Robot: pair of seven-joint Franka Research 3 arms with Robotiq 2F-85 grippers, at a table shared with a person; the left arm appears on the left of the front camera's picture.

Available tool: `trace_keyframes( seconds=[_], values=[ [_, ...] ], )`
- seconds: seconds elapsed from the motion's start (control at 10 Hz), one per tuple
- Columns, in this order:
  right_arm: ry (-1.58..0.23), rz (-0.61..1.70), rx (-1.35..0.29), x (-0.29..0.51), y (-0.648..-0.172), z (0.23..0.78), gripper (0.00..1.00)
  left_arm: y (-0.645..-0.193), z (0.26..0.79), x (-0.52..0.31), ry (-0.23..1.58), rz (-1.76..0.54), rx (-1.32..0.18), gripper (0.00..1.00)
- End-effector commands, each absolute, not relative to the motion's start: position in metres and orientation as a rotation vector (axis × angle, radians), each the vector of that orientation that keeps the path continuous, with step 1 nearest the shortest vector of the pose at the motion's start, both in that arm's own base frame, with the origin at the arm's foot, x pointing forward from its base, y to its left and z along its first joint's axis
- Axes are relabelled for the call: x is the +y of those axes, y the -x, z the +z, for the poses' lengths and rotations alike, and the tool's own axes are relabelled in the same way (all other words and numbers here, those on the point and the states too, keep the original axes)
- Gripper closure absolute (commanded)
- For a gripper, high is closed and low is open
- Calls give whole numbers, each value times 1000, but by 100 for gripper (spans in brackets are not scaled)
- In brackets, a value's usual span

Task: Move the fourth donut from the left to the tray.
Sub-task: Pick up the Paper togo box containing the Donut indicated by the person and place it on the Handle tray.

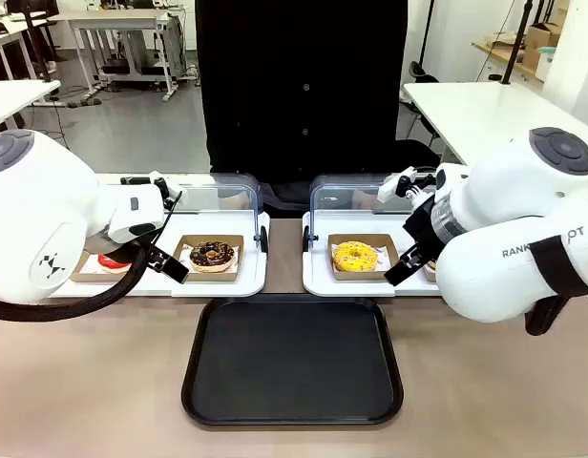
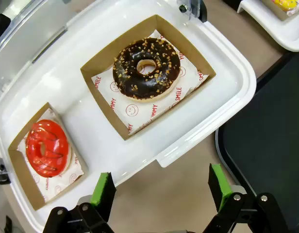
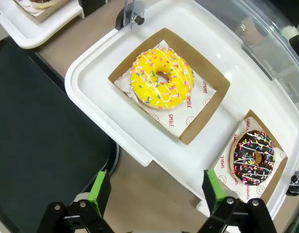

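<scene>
We judge the right arm to be the one for this move. The fourth donut (image 3: 254,158), chocolate-glazed with pink and white drizzle and sprinkles, sits in its brown holder (image 3: 277,175) at the outer end of the right display tray (image 3: 217,141), on the robot's right, past the yellow donut (image 3: 162,85). In the right wrist view the right gripper (image 3: 156,190) hangs with its jaws spread wide and nothing between them, over the near rim of that display tray and the strip of bench (image 3: 140,204) beside it. The donut lies off to one side, just beyond the finger on the picture's right and a little farther out, not between the fingers. The black tray (image 3: 38,121) lies on the opposite side, beyond the other finger, so we expect a sideways shift to the donut and then a carry back across. The square holder sits cornerwise to the line between the fingers, so a roll of the wrist looks needed to meet its flat sides. The left gripper (image 2: 161,187) is likewise wide open and empty, at the edge of the left display tray (image 2: 86,121), well apart from the target
</scene>
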State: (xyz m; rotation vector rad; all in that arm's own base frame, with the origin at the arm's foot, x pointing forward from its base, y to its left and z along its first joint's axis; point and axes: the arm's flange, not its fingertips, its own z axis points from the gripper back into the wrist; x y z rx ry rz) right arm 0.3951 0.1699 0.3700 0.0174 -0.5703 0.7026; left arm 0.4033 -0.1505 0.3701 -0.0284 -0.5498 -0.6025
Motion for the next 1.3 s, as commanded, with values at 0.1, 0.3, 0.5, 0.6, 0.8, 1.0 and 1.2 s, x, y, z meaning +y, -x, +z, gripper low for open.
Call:
trace_keyframes(
  seconds=[0.1,0.3,0.5,0.6,0.8,1.0,1.2],
  values=[
    [-17,702,-570,170,-395,370,0,-403,370,-151,28,-603,-550,0],
    [-17,702,-570,170,-395,370,0,-403,370,-151,28,-603,-550,0],
    [-17,702,-570,170,-395,370,0,-403,370,-151,28,-603,-550,0],
    [-17,702,-570,170,-395,370,0,-403,370,-151,28,-603,-550,0],
    [-15,708,-571,170,-395,370,0,-403,370,-151,28,-603,-550,0],
    [-146,691,-604,143,-390,433,0,-408,418,-113,165,-617,-569,0],
    [-234,642,-679,91,-382,490,0,-410,470,-42,302,-592,-614,0]
  ],
)
